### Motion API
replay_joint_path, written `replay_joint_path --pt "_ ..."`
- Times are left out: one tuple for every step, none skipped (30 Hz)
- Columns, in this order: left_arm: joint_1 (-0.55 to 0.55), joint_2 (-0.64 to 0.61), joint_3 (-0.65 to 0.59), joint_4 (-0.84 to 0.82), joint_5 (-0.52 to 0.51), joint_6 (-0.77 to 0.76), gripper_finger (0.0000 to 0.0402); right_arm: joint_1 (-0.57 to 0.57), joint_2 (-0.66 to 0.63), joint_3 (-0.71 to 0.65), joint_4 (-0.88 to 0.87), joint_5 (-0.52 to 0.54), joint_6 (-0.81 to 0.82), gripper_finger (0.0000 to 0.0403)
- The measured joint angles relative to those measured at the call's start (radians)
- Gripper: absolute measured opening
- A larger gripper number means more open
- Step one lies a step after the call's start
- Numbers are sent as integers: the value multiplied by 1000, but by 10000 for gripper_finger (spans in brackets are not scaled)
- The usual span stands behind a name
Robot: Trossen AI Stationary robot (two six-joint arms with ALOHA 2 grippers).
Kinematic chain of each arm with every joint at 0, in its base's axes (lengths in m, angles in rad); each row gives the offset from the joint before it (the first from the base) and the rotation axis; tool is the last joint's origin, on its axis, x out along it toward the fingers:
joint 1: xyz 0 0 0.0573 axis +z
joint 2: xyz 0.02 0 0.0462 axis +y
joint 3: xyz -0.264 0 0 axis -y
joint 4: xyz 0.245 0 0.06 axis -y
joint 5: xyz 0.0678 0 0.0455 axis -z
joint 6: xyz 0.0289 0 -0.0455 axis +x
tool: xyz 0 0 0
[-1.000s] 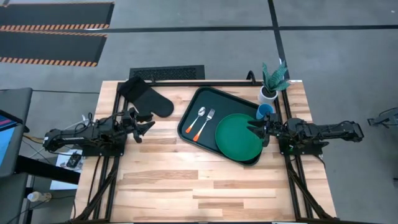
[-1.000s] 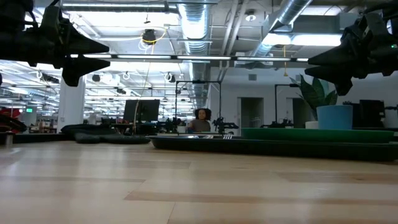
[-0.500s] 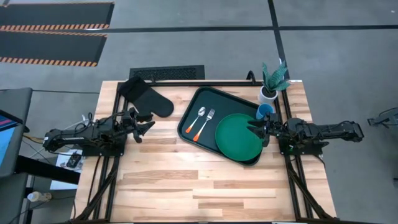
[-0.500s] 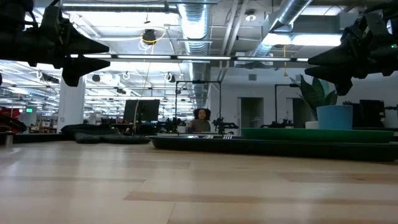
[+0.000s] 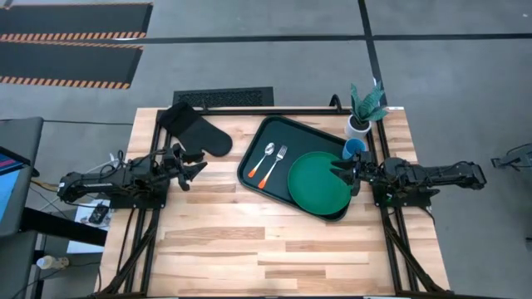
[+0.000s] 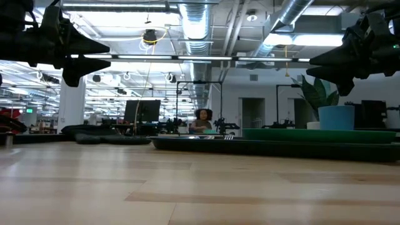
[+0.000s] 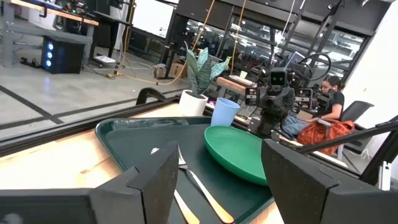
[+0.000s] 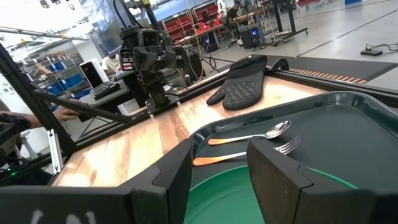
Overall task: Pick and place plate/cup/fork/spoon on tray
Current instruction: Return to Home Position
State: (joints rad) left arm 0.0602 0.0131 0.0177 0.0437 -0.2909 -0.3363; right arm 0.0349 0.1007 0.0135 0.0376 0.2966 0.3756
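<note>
Tray (image 5: 309, 137) sits on the table's (image 5: 249, 241) right half. Plate (image 5: 318, 182) lies on the tray's near-right part, its edge overhanging the tray rim; spoon (image 5: 266, 158) and fork (image 5: 276, 163) lie side by side on the tray's left part. Cup (image 5: 355, 149) stands at the tray's right edge, by the potted plant (image 5: 364, 106). Right gripper (image 5: 342, 178) hovers at the plate's right edge, fingers spread, holding nothing. Left gripper (image 5: 193, 169) hovers over bare table near the oven mitt (image 5: 194, 130), fingers spread, empty.
</note>
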Motion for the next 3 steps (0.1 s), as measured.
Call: replay_joint_path --pt "0 0 0 0 0 0 217 0 0 0 0 0 0 179" --pt "0 0 0 0 0 0 217 0 0 0 0 0 0 179" --pt "0 0 0 0 0 0 217 0 0 0 0 0 0 179"
